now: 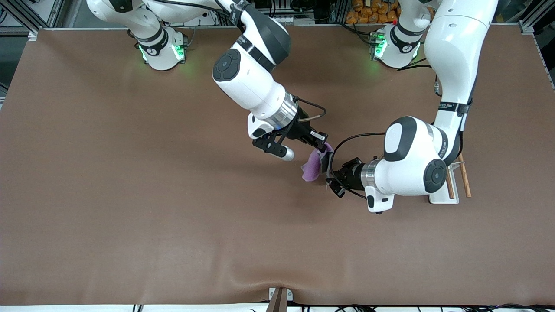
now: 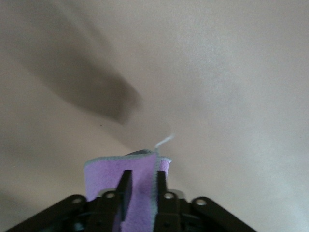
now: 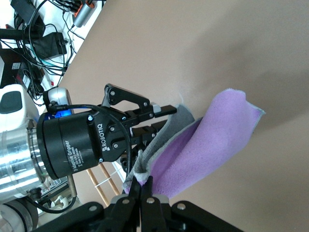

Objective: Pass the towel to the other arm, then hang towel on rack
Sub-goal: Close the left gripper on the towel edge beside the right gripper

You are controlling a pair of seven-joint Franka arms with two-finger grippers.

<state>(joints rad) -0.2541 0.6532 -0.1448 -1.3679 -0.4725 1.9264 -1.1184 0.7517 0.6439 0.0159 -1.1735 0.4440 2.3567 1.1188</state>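
2 hands [image 1: 323, 147] [image 1: 331, 175] on towel [image 1: 312, 170]

We see both arms reaching in over the middle of the brown tabletop [image 1: 130, 195], and the lilac towel [image 1: 313, 168] hangs in the air between the two hands, bunched and folded. The right hand [image 1: 323, 145] pinches the towel's upper edge, while the left hand [image 1: 331, 178] sits right against the towel's side with its fingers at the cloth. The rack [image 1: 455, 182] stands at the left arm's end, partly hidden by that arm's wrist.
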